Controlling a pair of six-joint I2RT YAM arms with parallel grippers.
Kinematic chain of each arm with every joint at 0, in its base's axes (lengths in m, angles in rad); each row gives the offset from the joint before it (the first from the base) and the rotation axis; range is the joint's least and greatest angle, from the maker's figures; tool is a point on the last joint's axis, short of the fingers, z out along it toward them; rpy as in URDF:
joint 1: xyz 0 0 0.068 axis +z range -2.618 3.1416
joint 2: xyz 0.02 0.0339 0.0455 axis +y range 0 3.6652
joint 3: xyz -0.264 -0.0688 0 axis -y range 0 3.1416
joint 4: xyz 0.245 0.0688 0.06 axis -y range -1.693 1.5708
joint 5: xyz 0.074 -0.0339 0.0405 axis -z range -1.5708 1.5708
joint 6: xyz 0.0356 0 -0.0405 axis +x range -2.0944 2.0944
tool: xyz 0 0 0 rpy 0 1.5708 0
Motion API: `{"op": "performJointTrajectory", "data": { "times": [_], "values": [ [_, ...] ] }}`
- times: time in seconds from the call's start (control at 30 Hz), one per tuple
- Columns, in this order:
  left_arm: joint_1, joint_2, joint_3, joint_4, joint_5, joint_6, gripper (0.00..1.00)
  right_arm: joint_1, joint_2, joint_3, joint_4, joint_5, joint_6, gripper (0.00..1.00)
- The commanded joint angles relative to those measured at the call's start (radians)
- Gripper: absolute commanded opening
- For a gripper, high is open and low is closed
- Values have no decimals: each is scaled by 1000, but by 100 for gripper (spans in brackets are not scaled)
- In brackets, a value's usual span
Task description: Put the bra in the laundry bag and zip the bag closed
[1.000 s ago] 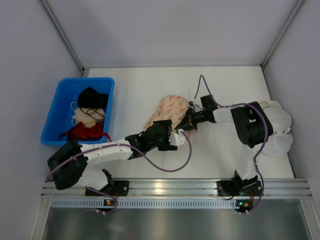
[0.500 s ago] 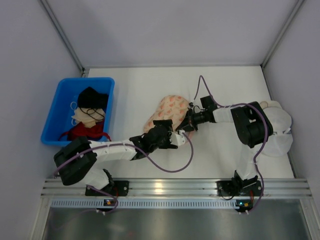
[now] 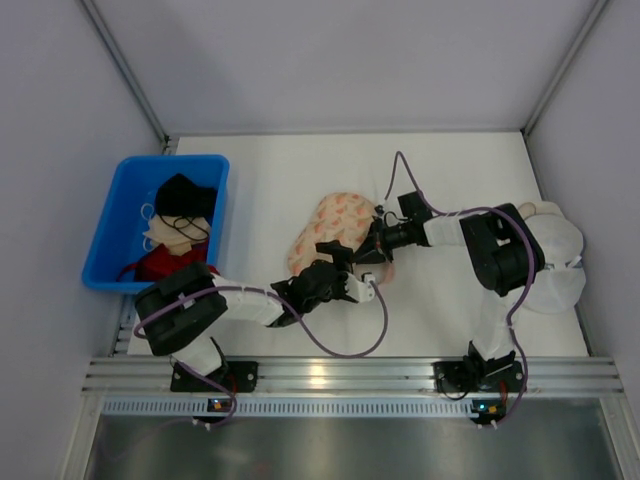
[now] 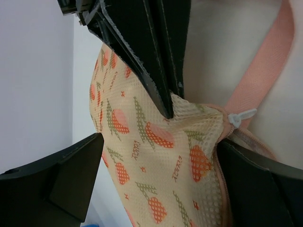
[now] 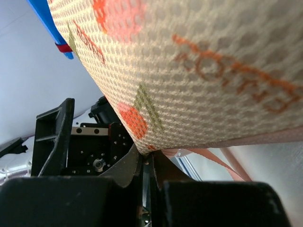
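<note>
Laundry bag (image 3: pixel 335 222) lies mid-table. Right arm reaches in from the right edge, and the right gripper (image 3: pixel 369 249) is pinched tight on the bag's near rim. Left arm lies low, extended from the near-left corner. Left gripper (image 3: pixel 350 272) is spread wide just beside that rim, holding nothing.

Reddish lettering printed on the laundry bag (image 5: pixel 189 71) cannot be made out
</note>
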Motion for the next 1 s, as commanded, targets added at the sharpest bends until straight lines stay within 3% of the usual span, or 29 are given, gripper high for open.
{"op": "performJointTrajectory", "data": {
  "times": [0.0,0.43,0.53,0.63,0.73,0.83,0.97],
  "values": [
    [-19,-51,-52,98,39,67,98,29,-17,25,-10,-65,-17,0],
    [-79,-363,-100,-378,139,-147,97,-5,-2,41,-61,-43,-46,0],
    [-77,-494,-56,-590,295,-163,89,-5,0,42,-67,-45,-50,0],
    [-77,-569,-46,-663,467,-73,73,-6,3,38,-67,-45,-43,0],
    [-123,-543,-34,-672,380,30,65,-5,0,28,-55,-43,-27,0],
    [-162,-416,21,-661,262,84,60,-6,-3,13,-32,-43,-7,0],
    [-182,-318,67,-592,173,170,58,-5,-6,11,-32,-42,-7,0]
  ]
}}
